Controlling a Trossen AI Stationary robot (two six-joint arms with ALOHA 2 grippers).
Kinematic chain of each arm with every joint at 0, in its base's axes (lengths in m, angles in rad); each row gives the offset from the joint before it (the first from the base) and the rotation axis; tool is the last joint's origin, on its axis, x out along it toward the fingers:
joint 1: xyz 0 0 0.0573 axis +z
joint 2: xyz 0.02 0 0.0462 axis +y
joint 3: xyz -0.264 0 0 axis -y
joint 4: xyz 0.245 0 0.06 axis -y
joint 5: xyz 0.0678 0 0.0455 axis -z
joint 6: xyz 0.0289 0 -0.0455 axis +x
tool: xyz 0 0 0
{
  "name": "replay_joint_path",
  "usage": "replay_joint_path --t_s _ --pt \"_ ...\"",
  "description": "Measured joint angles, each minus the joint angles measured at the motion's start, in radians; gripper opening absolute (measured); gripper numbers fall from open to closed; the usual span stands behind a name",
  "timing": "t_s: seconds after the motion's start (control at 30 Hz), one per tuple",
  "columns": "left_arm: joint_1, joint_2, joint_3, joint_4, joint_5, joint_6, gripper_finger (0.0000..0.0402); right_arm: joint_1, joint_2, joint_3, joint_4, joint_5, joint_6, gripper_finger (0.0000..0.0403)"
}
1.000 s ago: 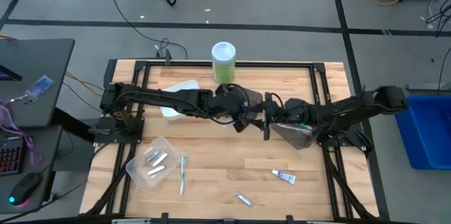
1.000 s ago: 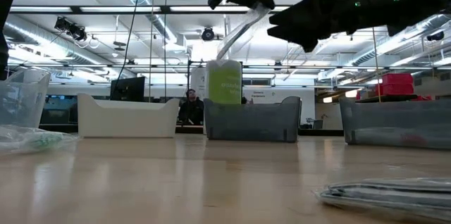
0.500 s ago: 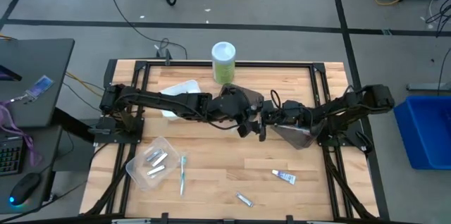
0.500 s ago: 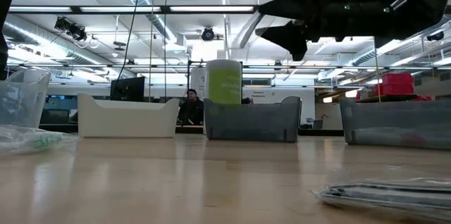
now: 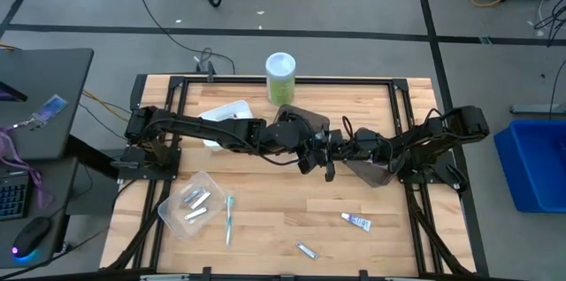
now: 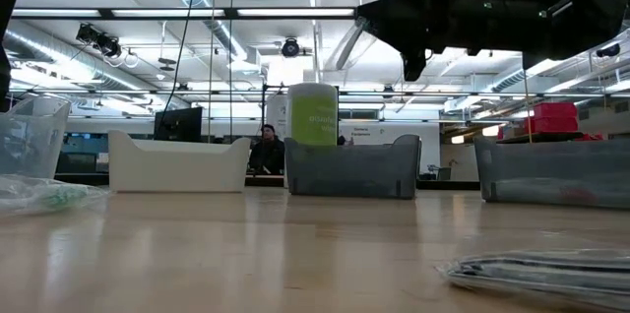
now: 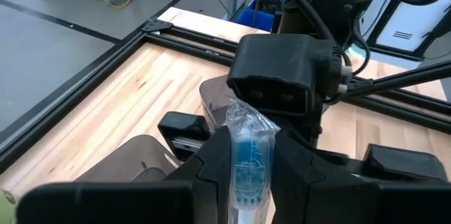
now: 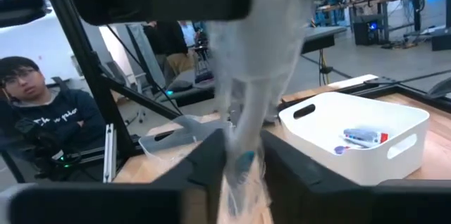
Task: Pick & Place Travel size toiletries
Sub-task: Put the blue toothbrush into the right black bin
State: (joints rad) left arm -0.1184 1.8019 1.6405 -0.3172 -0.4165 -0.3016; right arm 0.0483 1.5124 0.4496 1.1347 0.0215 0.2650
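Toothbrush in its clear wrapper (image 7: 248,155) hangs above the table's middle, pinched between the left gripper (image 7: 239,182) and the right gripper (image 8: 243,164), which meet head-on. Half a second ago the right jaws stood wide around it; they now appear clamped onto the wrapper, so both grip it. That probably marks a handover.

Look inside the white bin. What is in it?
In the white bin, a small red-and-white tube and something blue beside it. The near wall hides the rest of the floor.
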Motion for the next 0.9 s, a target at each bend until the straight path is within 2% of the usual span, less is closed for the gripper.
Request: replay_joint_path --t_s 0.17,0.5,0.9 --pt "-0.001 0.0 0.0 -0.007 0.0 -0.003 0.0092 0.0 0.0 0.0 0.0 -0.002 0.0 0.0047" --pt "-0.002 0.0 0.0 -0.006 0.003 -0.004 0.0093 -0.002 0.0 0.0 0.033 -0.05 -0.023 0.0041" --pt "0.0 0.0 0.0 -0.06 -0.02 -0.005 0.0125 -0.049 -0.01 0.0 -0.023 -0.058 -0.03 0.0041"
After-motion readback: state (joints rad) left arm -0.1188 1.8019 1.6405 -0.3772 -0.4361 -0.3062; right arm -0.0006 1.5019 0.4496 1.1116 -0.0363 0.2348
